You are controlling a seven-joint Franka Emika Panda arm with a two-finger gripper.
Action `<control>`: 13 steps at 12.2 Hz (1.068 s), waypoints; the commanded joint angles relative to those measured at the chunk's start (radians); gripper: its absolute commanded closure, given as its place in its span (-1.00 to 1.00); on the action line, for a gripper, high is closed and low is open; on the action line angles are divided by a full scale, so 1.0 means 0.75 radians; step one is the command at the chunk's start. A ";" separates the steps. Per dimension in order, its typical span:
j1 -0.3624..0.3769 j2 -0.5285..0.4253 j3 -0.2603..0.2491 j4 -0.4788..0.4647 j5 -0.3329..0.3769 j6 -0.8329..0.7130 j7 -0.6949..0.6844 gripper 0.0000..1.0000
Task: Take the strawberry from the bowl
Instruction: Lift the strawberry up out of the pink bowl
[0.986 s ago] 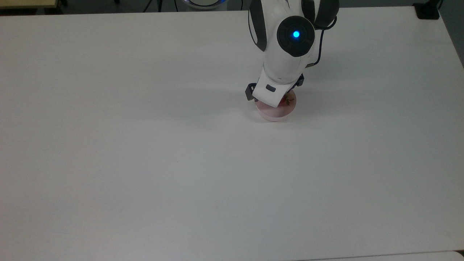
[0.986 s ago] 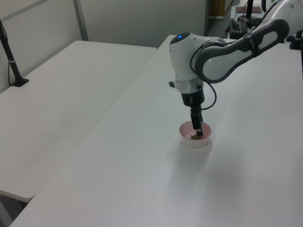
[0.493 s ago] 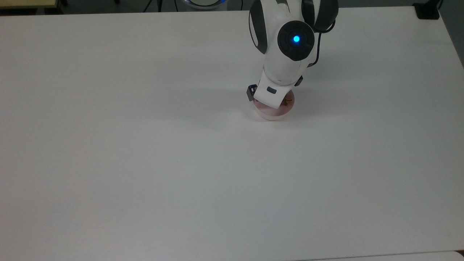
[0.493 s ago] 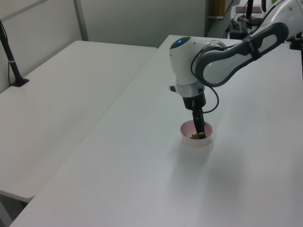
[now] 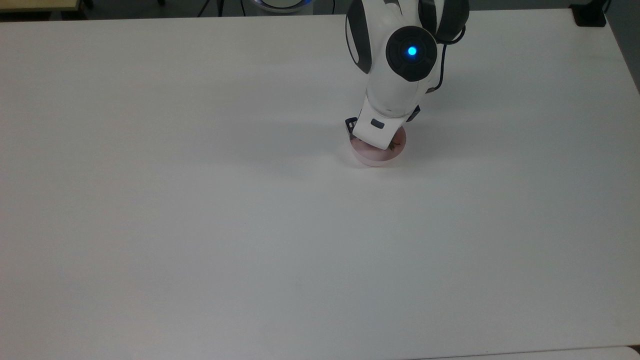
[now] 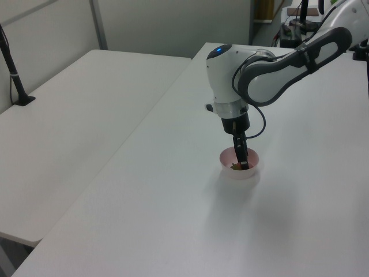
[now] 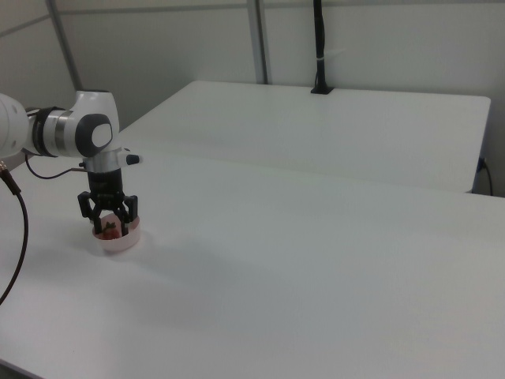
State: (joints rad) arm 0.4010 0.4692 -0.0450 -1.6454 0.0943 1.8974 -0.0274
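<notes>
In the right view the bowl (image 7: 118, 237) sits at about 9 o'clock on the near white table (image 7: 316, 268), and the gripper (image 7: 109, 222) stands straight down into it, one dark finger (image 7: 93, 218) at 9 o'clock of the strawberry (image 7: 110, 229) and the other at 3 o'clock, with the red fruit showing in the gap between them. The jaws look spread about as wide as the fruit, straddling it; I cannot tell whether the pads touch it, and nothing is lifted. So the berry lies directly between and just below the fingertips, low in the bowl. In the top view the wrist covers most of the bowl (image 5: 372, 156), and a bit of green cap (image 5: 395, 145) pokes out at 3 o'clock, which suggests the long axis runs across the top view. My judgement: the next move is opening again and shifting the hand a little, before closing.
</notes>
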 commanded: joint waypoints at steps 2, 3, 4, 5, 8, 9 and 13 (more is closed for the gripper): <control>0.028 0.025 -0.003 -0.009 -0.044 0.092 0.034 -0.52; 0.030 0.035 -0.003 -0.009 -0.046 0.096 0.034 -0.53; 0.030 0.039 -0.003 -0.007 -0.046 0.098 0.034 -0.53; 0.030 0.039 -0.003 -0.007 -0.046 0.100 0.034 -0.52; 0.030 0.037 -0.003 -0.005 -0.046 0.102 0.036 -0.25; 0.030 0.037 -0.003 -0.005 -0.046 0.102 0.034 -0.09; 0.028 0.031 -0.003 0.001 -0.042 0.102 0.039 0.27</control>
State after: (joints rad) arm 0.4112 0.5035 -0.0443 -1.6363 0.0825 1.9566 -0.0242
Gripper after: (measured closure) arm 0.590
